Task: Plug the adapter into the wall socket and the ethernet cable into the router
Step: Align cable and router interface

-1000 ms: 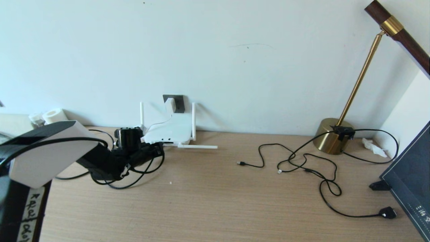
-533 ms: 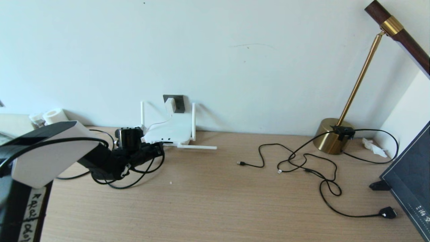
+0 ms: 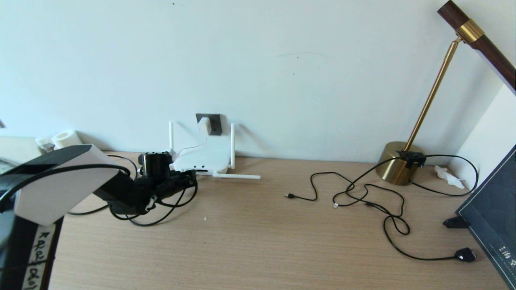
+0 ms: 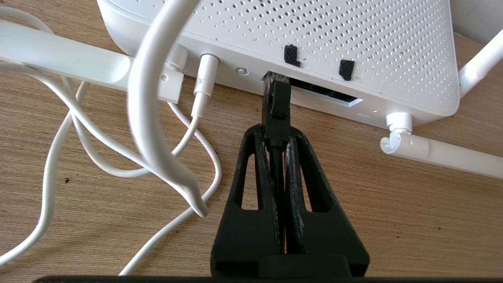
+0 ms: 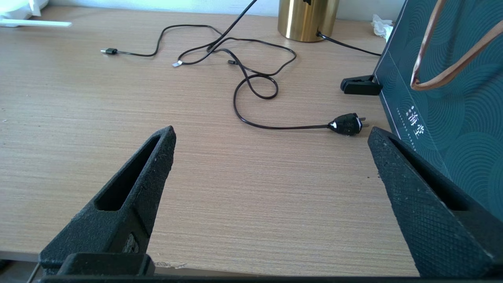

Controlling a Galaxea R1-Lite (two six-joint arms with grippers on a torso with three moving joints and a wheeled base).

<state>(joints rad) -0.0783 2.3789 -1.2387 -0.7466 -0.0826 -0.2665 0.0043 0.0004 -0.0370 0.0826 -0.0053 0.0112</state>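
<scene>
**Ethernet plug at router port, no visible change**

Nothing has shifted against the earlier head frames; left arm in the same spot. Left gripper (image 4: 277,135) clenched on the ethernet cable (image 4: 277,108), plug tip at the dark slot of the router (image 4: 353,35); can't tell if seated. Adapter (image 3: 204,125) sits in the wall socket (image 3: 215,123) above the router. Right gripper (image 5: 271,141) spread wide, idle over the desk (image 5: 78,118). Handwritten label on left arm, unreadable; teal box (image 5: 452,118) has Chinese print.

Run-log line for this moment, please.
adapter: in wall socket | left gripper: shut on ethernet cable, plug tip at router port | right gripper: open, idle above table
</scene>
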